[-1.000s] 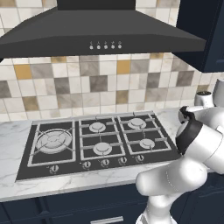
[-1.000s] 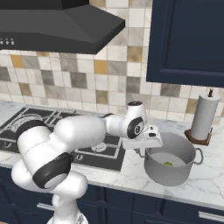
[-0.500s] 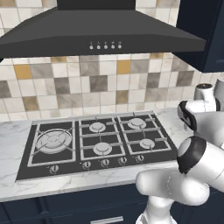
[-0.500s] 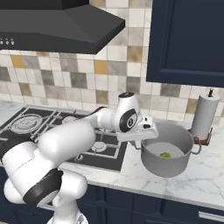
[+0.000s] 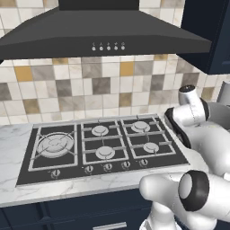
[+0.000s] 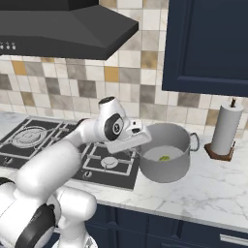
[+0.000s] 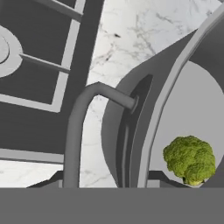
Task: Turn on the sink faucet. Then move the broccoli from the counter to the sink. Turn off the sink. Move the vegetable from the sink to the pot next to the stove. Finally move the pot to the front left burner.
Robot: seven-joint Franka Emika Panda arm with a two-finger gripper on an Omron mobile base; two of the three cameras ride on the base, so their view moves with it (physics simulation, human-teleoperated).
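Last step by the look of it, shifting pot [image 6: 167,169] onto front left burner [image 5: 55,144]. Pincer [image 6: 139,141] half-spread, nipping pot wall beside its loop handle. Broccoli [image 7: 190,159] on pot floor, at two o'clock from pincer in hand view. Next – keep pot level, swing towards nine o'clock across stove [image 5: 134,158], centre on grate

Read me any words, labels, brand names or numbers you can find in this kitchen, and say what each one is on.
No readable text anywhere.
Range hood: a row of small white button marks on its front, too small to read as symbols.
Stove: plain knobs, no legible markings.
Pot, paper towel roll, cabinet: unmarked.
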